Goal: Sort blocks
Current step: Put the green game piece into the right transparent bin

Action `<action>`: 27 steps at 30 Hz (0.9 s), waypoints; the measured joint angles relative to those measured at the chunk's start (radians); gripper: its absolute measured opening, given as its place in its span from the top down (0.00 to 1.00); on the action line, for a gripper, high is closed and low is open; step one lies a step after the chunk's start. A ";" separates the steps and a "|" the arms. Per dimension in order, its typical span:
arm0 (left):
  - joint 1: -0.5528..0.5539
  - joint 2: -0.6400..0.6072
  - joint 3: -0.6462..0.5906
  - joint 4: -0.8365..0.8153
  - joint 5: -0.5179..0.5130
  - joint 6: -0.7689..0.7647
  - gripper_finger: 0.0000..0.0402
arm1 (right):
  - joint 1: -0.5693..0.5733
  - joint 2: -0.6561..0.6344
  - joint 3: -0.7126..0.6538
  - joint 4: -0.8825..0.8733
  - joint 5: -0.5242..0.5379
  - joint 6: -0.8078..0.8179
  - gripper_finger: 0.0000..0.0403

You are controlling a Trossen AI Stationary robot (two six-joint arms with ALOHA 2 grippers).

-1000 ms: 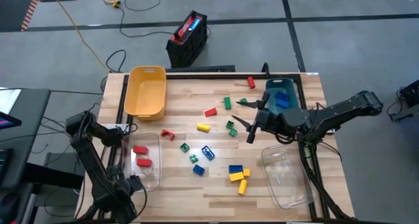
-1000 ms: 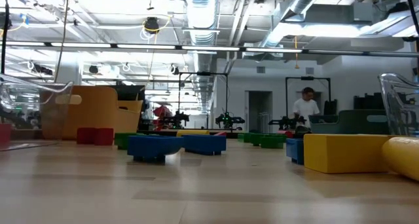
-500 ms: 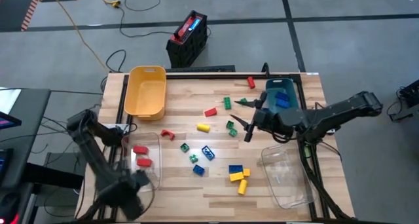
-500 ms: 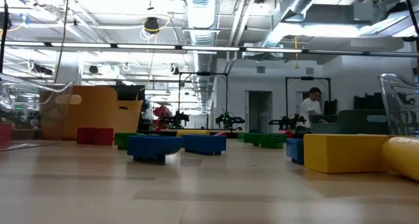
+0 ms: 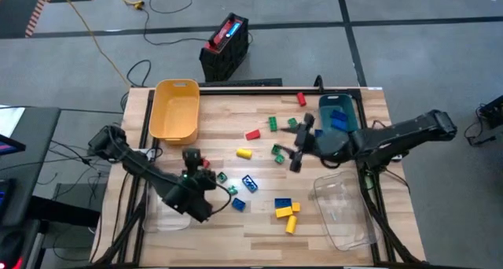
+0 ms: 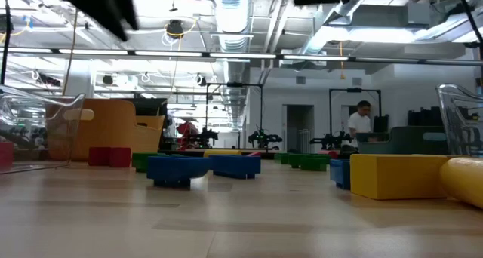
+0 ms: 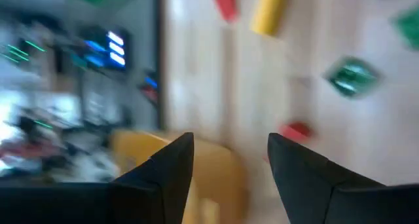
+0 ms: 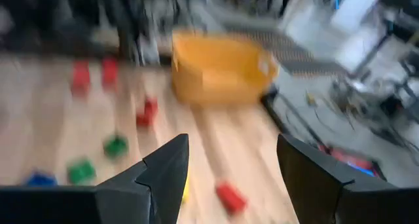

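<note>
Small studded blocks in red, yellow, green and blue lie scattered on the wooden table [image 5: 259, 222]. Among them are a red block [image 5: 203, 160], a yellow one [image 5: 244, 152] and a blue one [image 5: 249, 182]. My left gripper [image 5: 192, 155] hangs open over the table's left middle, pointing toward the yellow bin [image 5: 174, 109]. That red block [image 7: 294, 131] lies just ahead of its fingers, untouched. My right gripper [image 5: 297, 145] is open above the right middle, near a green block [image 5: 277, 151], and holds nothing.
A teal bin [image 5: 339, 116] with blue blocks stands at the far right, and a clear bin [image 5: 343, 210] at the near right. My left arm covers most of a clear bin [image 5: 161, 214] at the near left. A black crate [image 5: 225, 45] sits on the floor beyond the table.
My left gripper has swung fast from the table's near left corner toward the middle. It has turned and now points at the far edge, over the left clear bin. My right gripper has sunk a little and tipped, staying over the right middle. No block has moved.
</note>
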 joint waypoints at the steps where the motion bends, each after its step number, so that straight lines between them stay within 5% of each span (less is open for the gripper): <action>1: 0.007 -0.010 -0.010 0.015 -0.049 0.035 0.53 | 0.006 0.029 0.014 -0.049 0.012 0.032 0.38; 5: 0.045 -0.135 -0.168 0.242 -0.124 0.234 0.55 | -0.021 0.121 0.103 -0.226 0.009 0.157 0.38; 14: 0.191 -0.573 -0.655 0.941 0.060 0.604 0.59 | -0.204 0.230 0.191 -0.371 -0.199 0.218 0.38; 22: 0.270 -0.748 -0.822 1.283 0.070 0.747 0.59 | -0.236 0.410 0.170 -0.425 -0.264 0.286 0.38; 27: 0.313 -0.795 -0.848 1.329 0.151 0.767 0.59 | -0.275 0.493 0.167 -0.458 -0.357 0.327 0.38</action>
